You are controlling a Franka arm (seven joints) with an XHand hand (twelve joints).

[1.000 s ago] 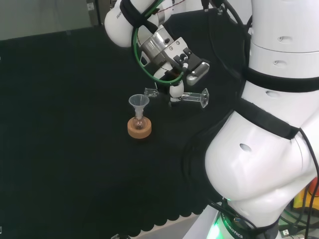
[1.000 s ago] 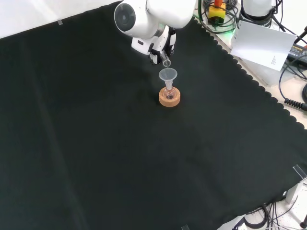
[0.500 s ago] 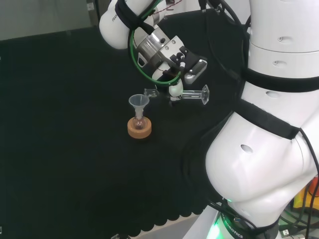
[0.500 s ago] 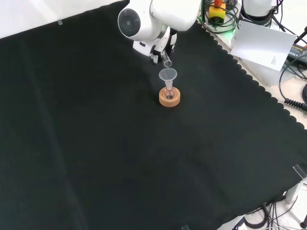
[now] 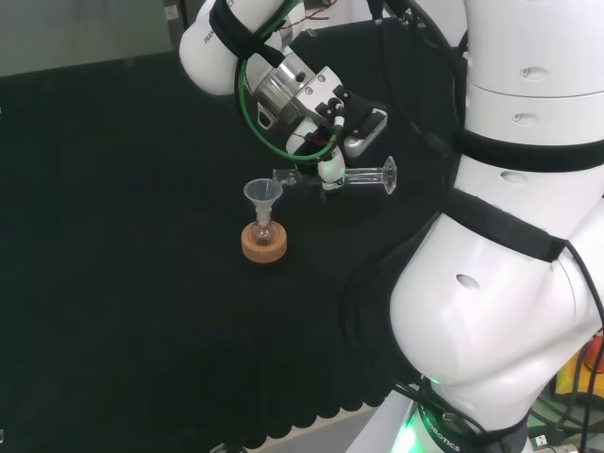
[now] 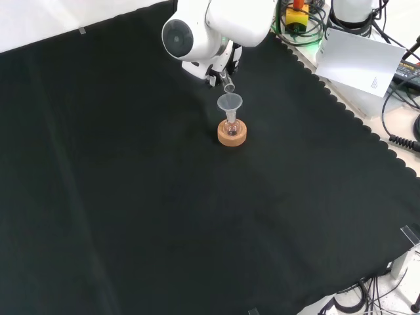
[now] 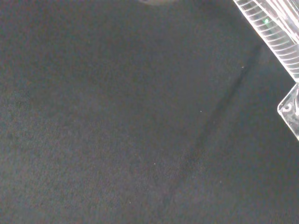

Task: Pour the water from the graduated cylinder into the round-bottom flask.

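hand [image 5: 326, 142] w/ fingers curled round the graduated cylinder [image 5: 354, 176], holding it about level above the cloth [image 5: 123, 236]; its mouth sits just beside & above the funnel [image 5: 263, 192], which stands in the round-bottom flask [image 5: 262, 230] on a cork ring [image 5: 263, 244]. flask & ring are toward the far-right part of the cloth in front view, well in from every edge. wrist view: ribbed clear wall of cylinder & its foot over bare cloth.

progress, my guess: pour looks just about to start. can't tell if water is in cylinder or how much is in flask. left: finish tipping, bring cylinder upright, set it down.

room: bare cloth all round the ring, plenty of space to the near & left edges in front view; scalloped right edge w/ cables & a white sheet [image 6: 357, 59] beyond it is well apart.
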